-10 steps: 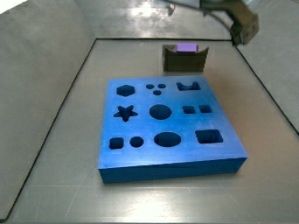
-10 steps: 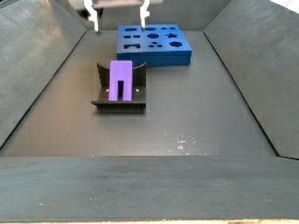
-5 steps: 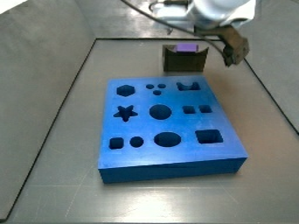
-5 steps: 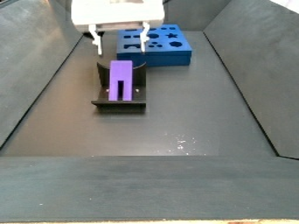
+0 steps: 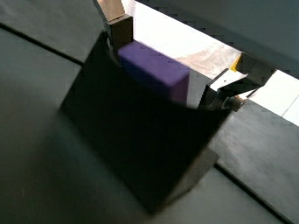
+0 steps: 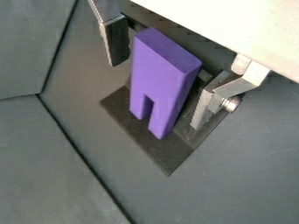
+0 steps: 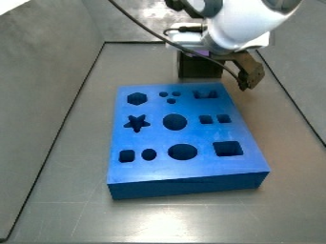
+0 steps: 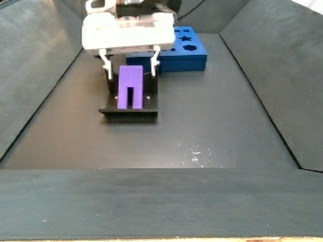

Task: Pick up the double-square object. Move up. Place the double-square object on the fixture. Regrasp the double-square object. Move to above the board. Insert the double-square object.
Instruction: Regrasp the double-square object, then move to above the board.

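Down I come since a second ago — my gripper (image 6: pixel 162 77) now straddles the double-square object (image 6: pixel 160 80) lying in the fixture (image 8: pixel 128 102), at 11 o'clock of the floor, jaws wide, pads apart from it — regrasp is next.

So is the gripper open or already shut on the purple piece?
Open. In a wrist view the gripper straddles the double-square object lying in the fixture, with gaps visible between each finger and the piece.
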{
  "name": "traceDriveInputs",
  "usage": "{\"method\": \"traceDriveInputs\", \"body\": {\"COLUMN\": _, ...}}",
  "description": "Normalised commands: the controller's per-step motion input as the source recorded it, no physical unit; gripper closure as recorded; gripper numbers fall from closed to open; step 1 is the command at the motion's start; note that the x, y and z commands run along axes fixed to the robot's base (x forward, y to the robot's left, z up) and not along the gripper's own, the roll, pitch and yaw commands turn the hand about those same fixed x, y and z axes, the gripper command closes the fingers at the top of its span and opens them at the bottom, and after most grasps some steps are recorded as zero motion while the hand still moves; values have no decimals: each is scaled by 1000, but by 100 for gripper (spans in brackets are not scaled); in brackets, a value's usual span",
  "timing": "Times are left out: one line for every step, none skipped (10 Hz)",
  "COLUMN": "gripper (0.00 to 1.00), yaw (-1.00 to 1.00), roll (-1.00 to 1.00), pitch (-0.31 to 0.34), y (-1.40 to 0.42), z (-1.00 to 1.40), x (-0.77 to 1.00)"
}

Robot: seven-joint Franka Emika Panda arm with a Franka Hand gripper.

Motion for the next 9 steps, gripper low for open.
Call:
{"method": "traceDriveInputs", "body": {"gripper": 0, "yaw": 38, "roll": 54, "pitch": -15, "y": -3, "z": -190, "x": 38}}
{"method": "traceDriveInputs", "body": {"gripper": 100, "yaw": 0, "roll": 0, "pitch": 0, "y": 0, "z": 0, "x": 0}}
{"method": "traceDriveInputs", "body": {"gripper": 100, "yaw": -33, "roll": 270, "pitch": -39, "y": 455, "z": 1000, "x": 710}}
{"method": "traceDriveInputs", "body": {"gripper": 100, "yaw": -39, "roll": 246, "pitch": -19, "y": 451, "z": 1000, "x": 708}}
{"method": "traceDriveInputs", "body": {"gripper": 100, "yaw": -53, "roll": 192, "pitch": 19, "y": 423, "z": 1000, "x": 701}}
{"method": "traceDriveInputs", "body": {"gripper": 100, "yaw": -53, "roll": 155, "pitch": 50, "y": 393, "z": 1000, "x": 694}}
{"method": "traceDriveInputs", "body": {"gripper": 100, "yaw": -43, "roll": 117, "pitch": 68, "y": 378, "z": 1000, "x": 693}}
{"method": "traceDriveInputs", "body": {"gripper": 100, "yaw": -24, "roll": 88, "pitch": 99, "y": 355, "z": 1000, "x": 688}}
{"method": "traceDriveInputs", "body": {"gripper": 100, "yaw": -8, "roll": 71, "pitch": 125, "y": 330, "z": 1000, "x": 686}}
